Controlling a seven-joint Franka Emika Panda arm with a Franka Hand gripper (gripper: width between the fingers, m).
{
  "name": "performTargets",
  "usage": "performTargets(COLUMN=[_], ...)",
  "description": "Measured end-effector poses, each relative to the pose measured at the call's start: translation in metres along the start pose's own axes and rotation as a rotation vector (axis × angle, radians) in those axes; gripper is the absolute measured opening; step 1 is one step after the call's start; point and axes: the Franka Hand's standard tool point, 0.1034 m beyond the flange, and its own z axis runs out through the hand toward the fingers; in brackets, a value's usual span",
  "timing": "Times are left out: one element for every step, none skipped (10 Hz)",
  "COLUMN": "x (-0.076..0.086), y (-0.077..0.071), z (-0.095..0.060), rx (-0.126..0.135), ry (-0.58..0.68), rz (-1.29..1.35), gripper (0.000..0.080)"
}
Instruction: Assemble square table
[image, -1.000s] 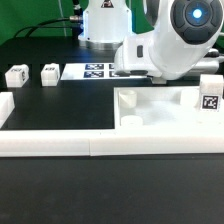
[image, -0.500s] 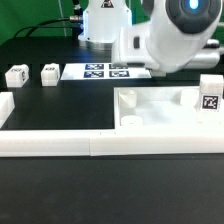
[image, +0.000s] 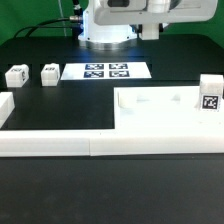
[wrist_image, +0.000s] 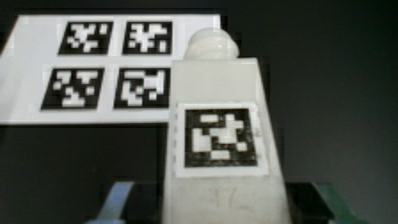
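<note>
The square table's slab lies on the exterior view's right, white with a raised rim. One tagged leg stands at its right edge. Two more white legs sit on the black table at the left. In the wrist view my gripper is shut on another white leg, its tag facing the camera and its peg end pointing away. The fingers flank its lower end. The gripper itself is at the top of the exterior view.
The marker board lies behind the slab and appears under the held leg. A long white border bar runs along the front, with a short piece at the left. The arm's base stands at the back.
The arm's large white body, which hung over the slab's back edge, has risen to the top of the exterior view. The legs and the slab have not moved.
</note>
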Motion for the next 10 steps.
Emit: performTargets(x=[0.001,0.009,0.019,0.028,0.034,0.038,0.037,0.041,0.042,0.050], y=[0.002,0.015,0.028,0.036,0.036,0.035,0.038,0.040,0.041,0.045], z=[-0.006,-0.030,-0.067,-0.098,-0.122,-0.118,-0.114,-0.118,-0.118,-0.122], rx=[0.006,0.017,0.025,0.008,-0.017,-0.018,-0.018,-0.023,-0.026,-0.035], ry=[0.076,0.137,0.209,0.293,0.383,0.470,0.520,0.601,0.650,0.755], rz=[-0.022,-0.052,-0.061,-0.094,-0.112,-0.111,-0.108,-0.104,-0.102,-0.095], gripper=[0.0292,0.0292,0.0292,0.0292,0.0292,0.0292,0.0292,0.0292,0.0292,0.0292])
